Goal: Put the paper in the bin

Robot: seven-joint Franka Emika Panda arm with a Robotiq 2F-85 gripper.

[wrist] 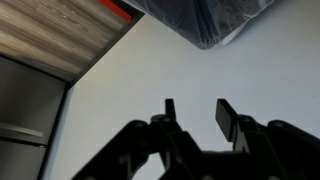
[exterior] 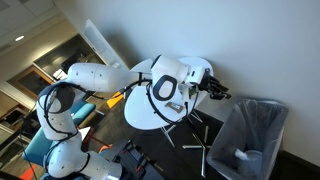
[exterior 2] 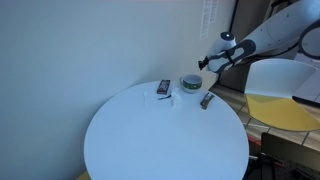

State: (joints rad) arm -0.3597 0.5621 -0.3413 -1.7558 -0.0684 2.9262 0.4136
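On the round table (exterior 2: 140, 140) a white scrap (exterior 2: 162, 97) lies just beside a small dark box (exterior 2: 164, 88). I take it for the paper, though it is too small to be sure. It should be feather-light and limp, so I would pinch a raised edge rather than press it flat. Right of it, past a round container (exterior 2: 190, 84), my gripper (exterior 2: 203, 63) hovers with its fingers apart, holding nothing. Farthest right stands the bin (exterior: 255, 125), well apart from the table.
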